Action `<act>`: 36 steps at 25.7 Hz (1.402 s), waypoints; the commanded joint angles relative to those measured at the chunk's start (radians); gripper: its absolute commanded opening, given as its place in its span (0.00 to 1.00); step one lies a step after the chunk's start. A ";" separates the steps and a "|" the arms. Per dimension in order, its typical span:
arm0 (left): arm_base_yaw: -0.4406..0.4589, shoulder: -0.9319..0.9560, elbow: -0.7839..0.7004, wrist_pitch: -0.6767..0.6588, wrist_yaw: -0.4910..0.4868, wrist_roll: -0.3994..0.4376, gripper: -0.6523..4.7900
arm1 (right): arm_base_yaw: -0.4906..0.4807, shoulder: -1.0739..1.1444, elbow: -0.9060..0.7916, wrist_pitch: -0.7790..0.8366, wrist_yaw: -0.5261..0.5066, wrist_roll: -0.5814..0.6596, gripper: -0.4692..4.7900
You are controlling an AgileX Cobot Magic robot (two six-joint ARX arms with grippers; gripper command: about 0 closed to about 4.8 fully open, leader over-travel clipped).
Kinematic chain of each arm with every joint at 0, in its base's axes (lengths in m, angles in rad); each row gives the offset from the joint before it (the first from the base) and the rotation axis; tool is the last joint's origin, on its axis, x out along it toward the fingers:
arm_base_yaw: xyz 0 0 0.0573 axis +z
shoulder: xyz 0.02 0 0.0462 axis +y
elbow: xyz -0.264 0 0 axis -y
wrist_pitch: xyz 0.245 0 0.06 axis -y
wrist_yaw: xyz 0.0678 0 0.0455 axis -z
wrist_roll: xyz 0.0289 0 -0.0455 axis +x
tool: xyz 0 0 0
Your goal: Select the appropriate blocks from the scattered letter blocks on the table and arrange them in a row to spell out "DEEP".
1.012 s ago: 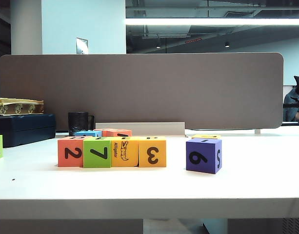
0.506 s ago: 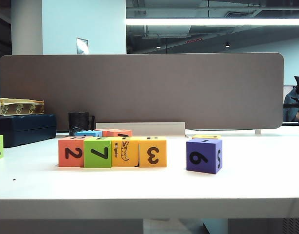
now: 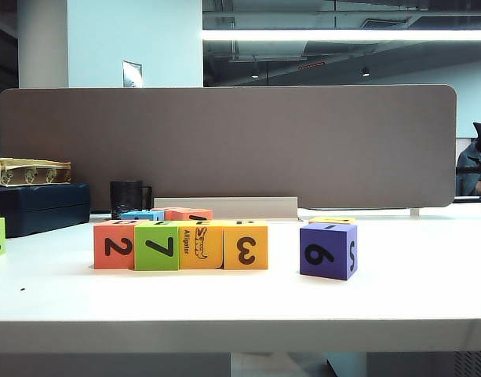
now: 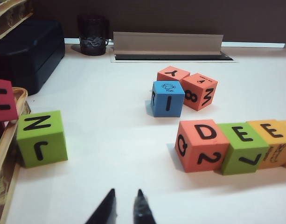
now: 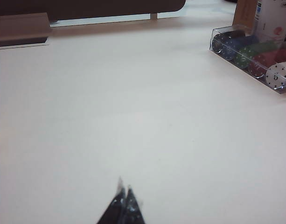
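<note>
Left pincer (image 4: 126, 207): two black, tapered fingers with pointed tips. Right pincer (image 5: 123, 196): two black, slim, glossy fingers narrowing to points.

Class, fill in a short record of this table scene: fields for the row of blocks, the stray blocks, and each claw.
row: red-orange block, green block, two yellow-orange blocks, side by side; tops read D, E, E, last top cut off
stray blocks: purple block apart on the right; blue block behind
left claw: slightly parted, empty, above the table
right claw: shut, empty, over bare table
</note>
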State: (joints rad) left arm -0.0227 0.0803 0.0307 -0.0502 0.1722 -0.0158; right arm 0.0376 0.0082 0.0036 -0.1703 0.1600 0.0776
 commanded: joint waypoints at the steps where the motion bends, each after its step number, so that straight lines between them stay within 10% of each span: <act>1: 0.000 -0.055 0.004 -0.117 0.002 0.008 0.21 | 0.000 -0.011 -0.002 0.006 -0.002 0.001 0.09; 36: -0.069 -0.077 -0.008 -0.174 -0.195 0.064 0.21 | 0.000 -0.011 -0.002 0.006 -0.002 0.001 0.09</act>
State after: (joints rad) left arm -0.0986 0.0017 0.0231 -0.2153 -0.0120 0.0444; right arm 0.0376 0.0086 0.0036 -0.1703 0.1596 0.0776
